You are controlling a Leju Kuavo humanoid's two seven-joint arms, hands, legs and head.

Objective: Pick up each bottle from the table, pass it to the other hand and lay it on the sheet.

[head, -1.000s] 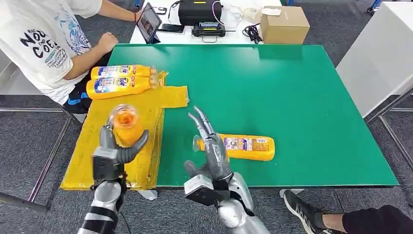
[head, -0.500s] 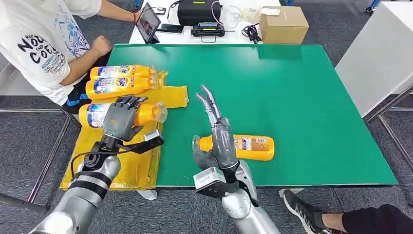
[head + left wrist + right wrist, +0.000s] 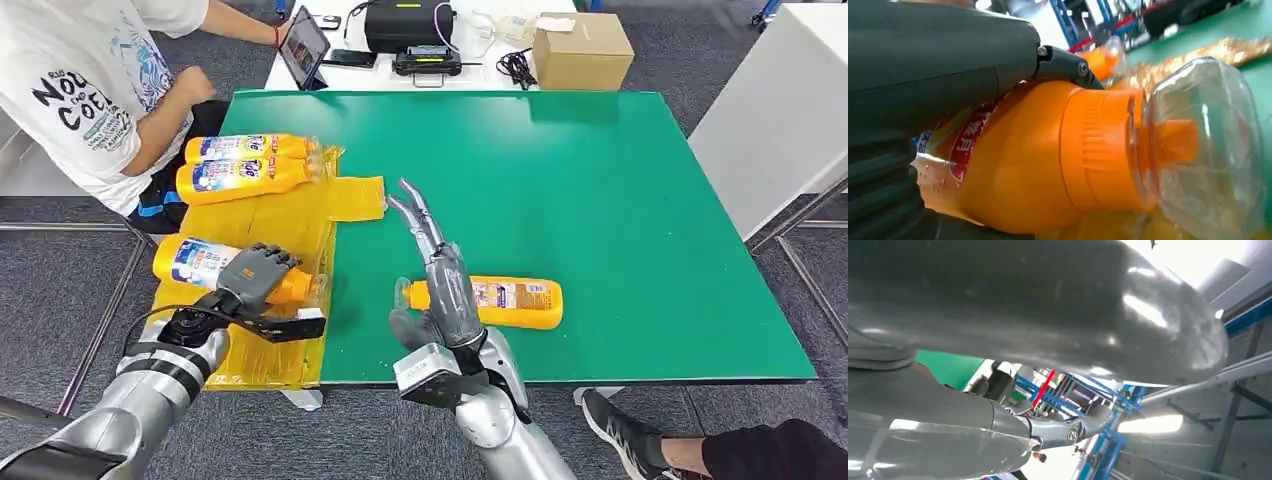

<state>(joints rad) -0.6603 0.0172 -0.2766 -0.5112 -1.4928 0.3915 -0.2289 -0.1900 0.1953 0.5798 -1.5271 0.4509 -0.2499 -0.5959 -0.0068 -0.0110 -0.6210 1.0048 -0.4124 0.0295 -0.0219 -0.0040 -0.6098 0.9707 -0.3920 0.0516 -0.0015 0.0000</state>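
My left hand (image 3: 256, 276) grips an orange bottle (image 3: 200, 262) on its side just above the yellow sheet (image 3: 290, 225) at the table's near left. In the left wrist view the held bottle (image 3: 1048, 160) shows its orange neck and clear cap under my fingers (image 3: 1063, 65). Two more orange bottles (image 3: 245, 148) (image 3: 240, 177) lie side by side at the sheet's far end. Another orange bottle (image 3: 505, 301) lies on the green table (image 3: 560, 180) near the front edge. My right hand (image 3: 440, 285) stands upright in front of it, fingers spread, holding nothing.
A person in a white T-shirt (image 3: 85, 80) sits at the table's far left corner. Behind the green table stand a tablet (image 3: 305, 45), a black device (image 3: 410, 25) and a cardboard box (image 3: 583, 50). A shoe (image 3: 620, 430) shows beneath the near edge.
My left hand has swung the bottle from upright in the air down toward the near part of the sheet, turning it on its side. My right hand rose slightly and stays empty.
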